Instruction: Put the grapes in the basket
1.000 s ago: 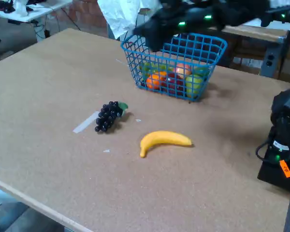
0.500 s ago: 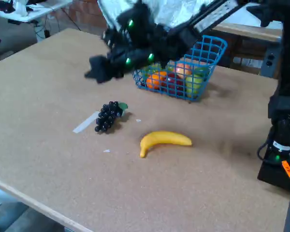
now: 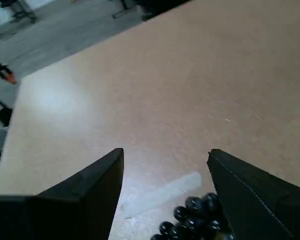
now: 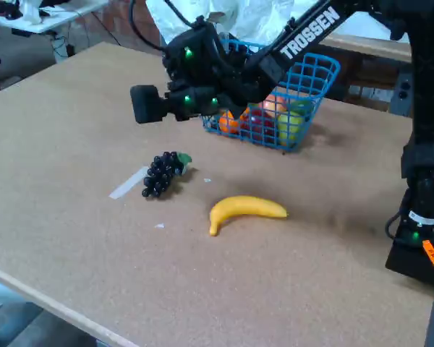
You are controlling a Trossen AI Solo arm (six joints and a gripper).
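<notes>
My jaws stand wide apart and hold nothing, hanging above the tan fibreboard desk (image 4: 72, 144). At the bottom of the wrist view the small bunch of dark purple toy grapes (image 3: 197, 220) lies between them, untouched. Beyond, upper centre of the fixed view, stands the blue wire-mesh basket (image 4: 304, 79).

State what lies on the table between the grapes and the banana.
Nothing sizeable: in the fixed view, bare tabletop separates the grapes from the banana.

arm (image 4: 275, 50): black | white TROSSEN lettering | green LEDs | fingers (image 3: 90, 185): black wedges
</notes>
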